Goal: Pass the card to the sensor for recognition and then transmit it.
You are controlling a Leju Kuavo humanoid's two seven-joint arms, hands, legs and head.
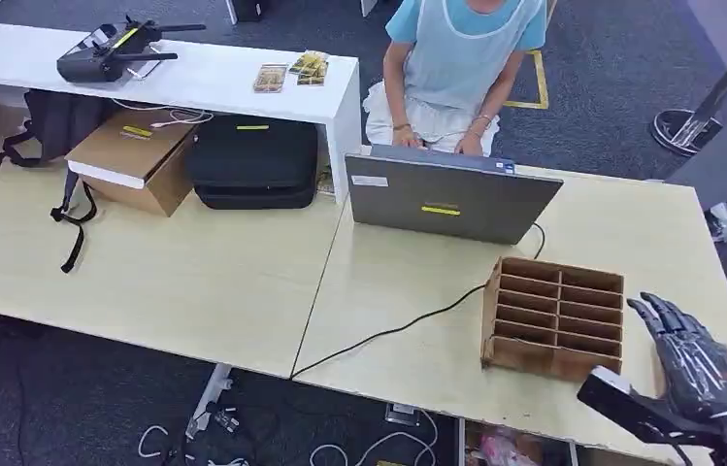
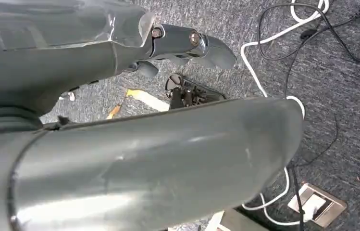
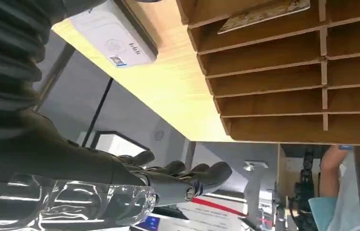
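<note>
A thin, speckled beige card (image 3: 264,14) is seen lying in one slot of the brown wooden compartment rack (image 1: 553,316), which stands on the pale wooden tabletop (image 1: 194,282) at the lower right of the head view. Just beside the rack, at the frame's lower right, the right robot hand (image 1: 694,364) is held with fingers extended and apart, nothing grasped. A white box-shaped card sensor (image 3: 113,38) is seen on the tabletop near the rack. The left robot hand (image 2: 187,45) hangs over grey carpet; its state cannot be told. For a clean pickup, the card's exposed edge should be approached squarely and pinched lightly without nudging the rack.
</note>
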